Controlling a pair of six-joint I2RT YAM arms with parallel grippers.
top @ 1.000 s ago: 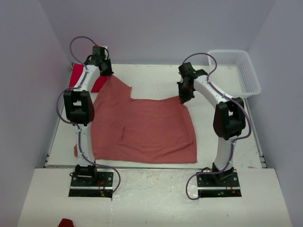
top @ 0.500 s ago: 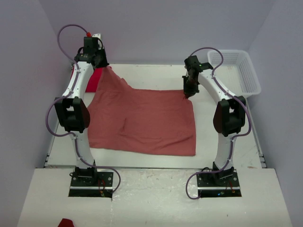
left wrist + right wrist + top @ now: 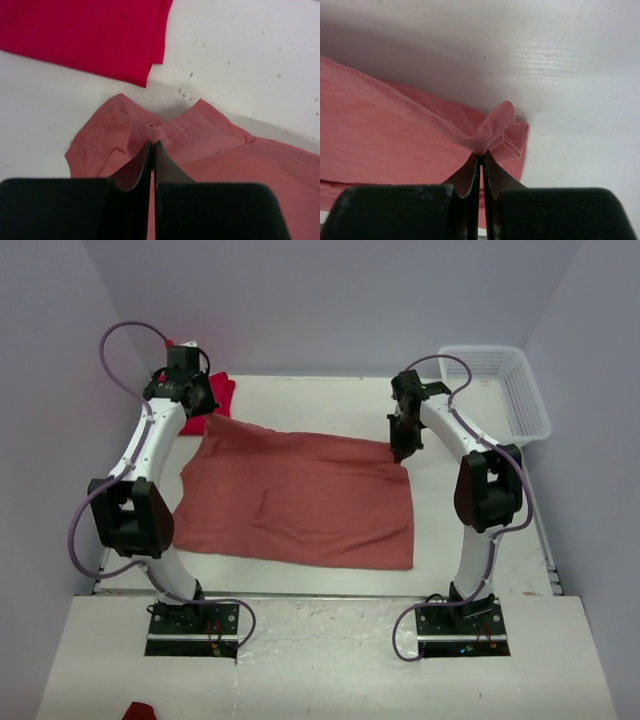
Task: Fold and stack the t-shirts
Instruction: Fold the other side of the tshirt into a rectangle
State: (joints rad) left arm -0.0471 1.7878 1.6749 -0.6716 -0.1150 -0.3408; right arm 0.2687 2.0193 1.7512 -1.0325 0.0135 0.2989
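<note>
Two upper corners of the salmon-pink t-shirt (image 3: pixel 300 495) were pinched tight: the left gripper (image 3: pixel 152 145) held the upper-left one, the right gripper (image 3: pixel 481 157) the upper-right. The cloth spread from them toward the frame's bottom, its long axis left to right. The red t-shirt (image 3: pixel 218 393) lay upper left, just beside the left gripper.

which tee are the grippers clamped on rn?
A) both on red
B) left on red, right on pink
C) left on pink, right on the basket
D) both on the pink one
D: both wrist views show shut jaws pinching salmon-pink cloth, the left gripper and the right gripper each at a far corner of the salmon-pink t-shirt, while the red t-shirt lies apart on the table.
</note>
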